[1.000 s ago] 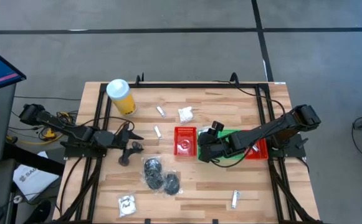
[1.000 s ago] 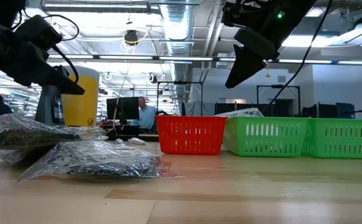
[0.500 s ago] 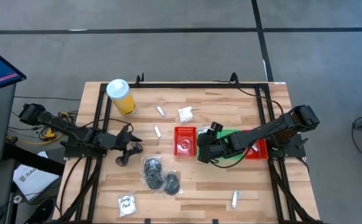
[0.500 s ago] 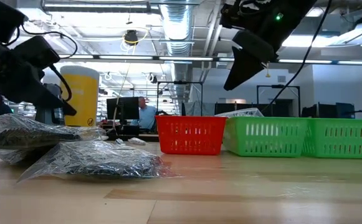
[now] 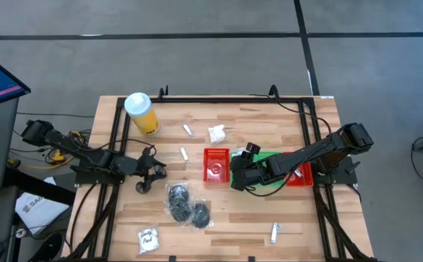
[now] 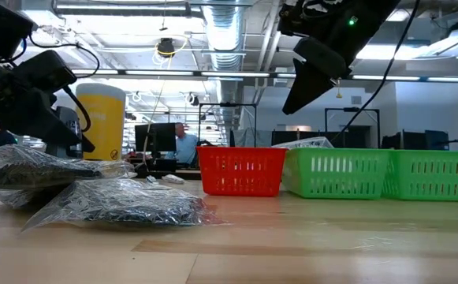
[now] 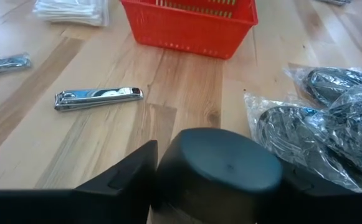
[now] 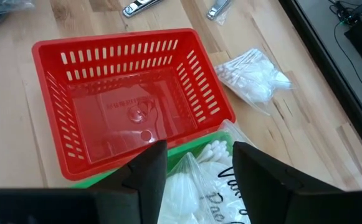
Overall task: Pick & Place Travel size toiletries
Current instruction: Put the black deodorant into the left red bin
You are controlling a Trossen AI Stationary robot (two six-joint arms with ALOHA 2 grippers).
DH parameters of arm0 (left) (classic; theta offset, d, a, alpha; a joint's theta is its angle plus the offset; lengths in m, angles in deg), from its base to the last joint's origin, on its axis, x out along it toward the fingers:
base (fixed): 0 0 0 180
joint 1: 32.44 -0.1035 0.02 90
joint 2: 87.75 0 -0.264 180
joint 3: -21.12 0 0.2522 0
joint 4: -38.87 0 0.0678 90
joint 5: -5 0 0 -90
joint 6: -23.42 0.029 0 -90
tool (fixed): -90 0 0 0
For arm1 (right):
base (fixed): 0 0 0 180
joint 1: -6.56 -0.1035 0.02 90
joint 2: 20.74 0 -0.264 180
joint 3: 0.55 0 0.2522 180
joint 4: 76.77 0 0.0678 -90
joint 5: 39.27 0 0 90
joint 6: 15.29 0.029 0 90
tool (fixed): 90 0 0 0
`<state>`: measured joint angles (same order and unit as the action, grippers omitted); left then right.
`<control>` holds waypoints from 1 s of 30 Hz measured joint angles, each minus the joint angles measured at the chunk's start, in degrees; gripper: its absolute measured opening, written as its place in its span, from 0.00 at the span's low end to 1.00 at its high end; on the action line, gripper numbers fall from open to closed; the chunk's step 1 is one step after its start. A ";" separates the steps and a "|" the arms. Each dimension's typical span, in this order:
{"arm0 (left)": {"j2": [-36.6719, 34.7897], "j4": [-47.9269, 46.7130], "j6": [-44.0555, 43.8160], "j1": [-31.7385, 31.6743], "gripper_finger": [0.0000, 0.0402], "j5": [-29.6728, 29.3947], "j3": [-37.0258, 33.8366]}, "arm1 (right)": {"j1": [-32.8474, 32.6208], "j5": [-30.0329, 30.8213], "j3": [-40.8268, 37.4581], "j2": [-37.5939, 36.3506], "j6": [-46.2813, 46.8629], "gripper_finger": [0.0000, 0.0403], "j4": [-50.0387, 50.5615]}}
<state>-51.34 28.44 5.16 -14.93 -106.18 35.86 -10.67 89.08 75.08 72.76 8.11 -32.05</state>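
1. Over the green basket [image 5: 282,157], right gripper [image 8: 193,171] open, holding nothing: cotton-swab bag [image 8: 196,183] lies inside.
2. Left of centre, left gripper [image 5: 147,177] low by black-piece bags [image 5: 186,204]; fingers cannot tell.

Four nail clippers [image 5: 184,153], two bags of black pieces [image 5: 178,196], three cotton-swab bags [image 5: 217,134], four baskets [image 5: 215,166], one yellow cylinder [image 5: 141,113].

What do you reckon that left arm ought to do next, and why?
Probably the left gripper should finish closing on the black round-ended item between its fingers and lift it. It hangs low, its jaws are closing around that item, and the right gripper is parked over the green basket.
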 joint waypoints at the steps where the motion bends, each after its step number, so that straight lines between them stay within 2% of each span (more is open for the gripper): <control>1: 0.19 0.19 0.00 0.00 0.49 -0.11 0.00 | 0.00 0.00 0.00 0.00 0.02 0.42 0.00; 30: 0.47 2.45 -0.02 -0.02 0.47 -0.01 -0.02 | 0.00 0.00 0.00 0.00 0.02 0.41 -0.01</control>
<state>-50.87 30.89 5.13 -14.95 -106.19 35.84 -10.67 89.08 75.08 72.76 8.13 -32.06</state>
